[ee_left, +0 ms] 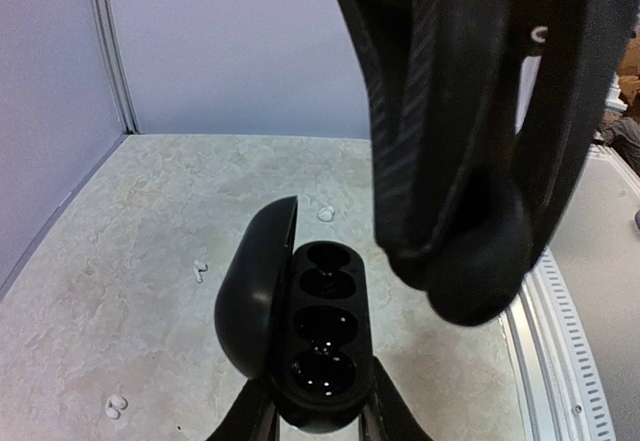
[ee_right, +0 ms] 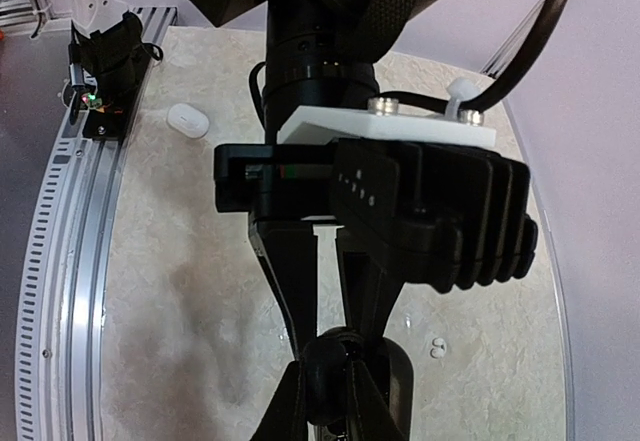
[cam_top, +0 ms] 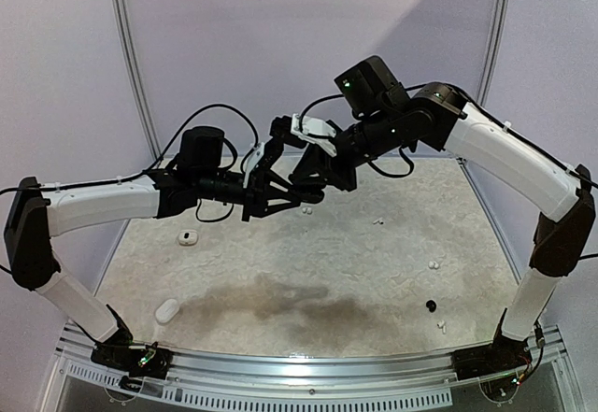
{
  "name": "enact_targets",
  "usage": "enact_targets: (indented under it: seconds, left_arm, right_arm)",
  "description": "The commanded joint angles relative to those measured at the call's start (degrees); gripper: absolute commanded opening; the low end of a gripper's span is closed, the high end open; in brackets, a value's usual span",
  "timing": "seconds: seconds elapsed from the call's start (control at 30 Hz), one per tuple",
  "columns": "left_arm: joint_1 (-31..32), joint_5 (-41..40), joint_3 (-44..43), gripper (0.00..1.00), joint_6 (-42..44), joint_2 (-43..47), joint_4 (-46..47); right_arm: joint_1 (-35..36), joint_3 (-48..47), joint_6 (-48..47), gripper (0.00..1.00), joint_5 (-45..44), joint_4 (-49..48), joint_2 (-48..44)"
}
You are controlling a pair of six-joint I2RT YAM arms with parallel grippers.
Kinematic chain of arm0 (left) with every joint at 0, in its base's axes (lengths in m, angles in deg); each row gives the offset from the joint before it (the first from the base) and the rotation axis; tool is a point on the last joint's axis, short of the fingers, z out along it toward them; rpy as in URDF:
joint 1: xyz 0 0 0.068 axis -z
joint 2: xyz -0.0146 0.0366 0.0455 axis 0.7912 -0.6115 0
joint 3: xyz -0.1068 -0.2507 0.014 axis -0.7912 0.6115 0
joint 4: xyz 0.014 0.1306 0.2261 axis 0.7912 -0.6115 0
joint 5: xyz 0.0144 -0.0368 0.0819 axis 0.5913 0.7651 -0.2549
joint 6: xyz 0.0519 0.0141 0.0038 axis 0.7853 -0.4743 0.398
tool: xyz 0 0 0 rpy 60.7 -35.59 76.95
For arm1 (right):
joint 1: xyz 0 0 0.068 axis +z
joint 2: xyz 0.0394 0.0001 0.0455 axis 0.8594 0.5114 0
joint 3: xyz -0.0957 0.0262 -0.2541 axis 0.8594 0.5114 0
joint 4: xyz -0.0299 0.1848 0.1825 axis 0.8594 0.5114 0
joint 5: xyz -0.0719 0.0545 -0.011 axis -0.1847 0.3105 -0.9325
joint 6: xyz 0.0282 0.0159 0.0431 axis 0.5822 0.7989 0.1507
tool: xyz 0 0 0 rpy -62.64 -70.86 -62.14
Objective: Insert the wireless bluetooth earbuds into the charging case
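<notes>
My left gripper [ee_left: 318,416] is shut on the near end of an open black charging case [ee_left: 320,351], held above the table with its lid standing open to the left and its two sockets facing up. In the top view both grippers meet above the far middle of the table, the left gripper [cam_top: 280,188] close to the right gripper [cam_top: 313,177]. My right gripper [ee_left: 470,281] hangs just above and right of the case. In the right wrist view the right gripper [ee_right: 345,391] is closed round a small rounded black earbud [ee_right: 340,376]. It is close against the case.
Loose white earbuds [cam_top: 305,211] [cam_top: 378,221] [cam_top: 432,264] lie on the mottled table. A black earbud [cam_top: 431,305] lies near the right front. Two white cases [cam_top: 187,237] [cam_top: 166,311] sit at the left. A metal rail [cam_top: 308,384] runs along the near edge.
</notes>
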Motion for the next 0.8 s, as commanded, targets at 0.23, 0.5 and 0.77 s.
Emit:
enact_targets:
  seconds: [0.23, 0.5, 0.77]
  left_arm:
    - [-0.2, 2.4, 0.3, 0.0, 2.6, -0.2, 1.5]
    - [-0.1, 2.5, 0.4, 0.0, 2.9, 0.0, 1.8]
    - [-0.1, 2.6, 0.8, 0.0, 3.1, 0.0, 2.2]
  right_arm:
    - [-0.3, 0.2, -1.5, 0.02, -3.1, 2.5, 2.6]
    - [-0.3, 0.2, -1.8, 0.02, -4.5, 2.4, 3.7]
    - [-0.3, 0.1, -1.9, 0.06, -6.5, 4.5, 4.1]
